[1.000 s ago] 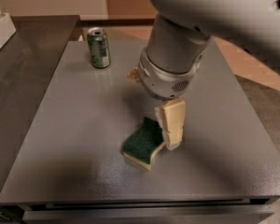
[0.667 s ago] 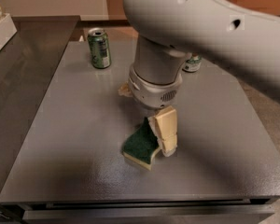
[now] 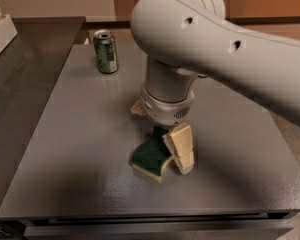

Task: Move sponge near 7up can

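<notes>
A grey, finely speckled metal table (image 3: 80, 149) fills the view. A darker counter runs along its left side and a tan wall closes off the far end.

The gripper (image 3: 179, 150) hangs straight down from a thick wrist, low over the near middle of the table. Its pale cream, blocky tip rests against the right edge of the sponge (image 3: 151, 155). The gripper is open, not closed on the sponge.

The sponge lies flat. Its near end, a pale yellow foam layer, is on the table, and its dark green scouring top faces up. Its outline is wavy and soft.

The 7up can (image 3: 106, 51) stands upright well away at the far left. It is a smooth green cylinder with paler patches and a silver top. The glossy white arm (image 3: 205, 34) curves in from the right and hides the table behind it.

The likeliest trouble lies in the foam. If the hold is near one end, the sponge may squash, pivot and slip out while being carried, or its drooping end may drag on the rough surface. An empty can would be light and tall, so a wide sweep of the wrist or a late release could tip it. Whatever stands behind the arm cannot be seen.
</notes>
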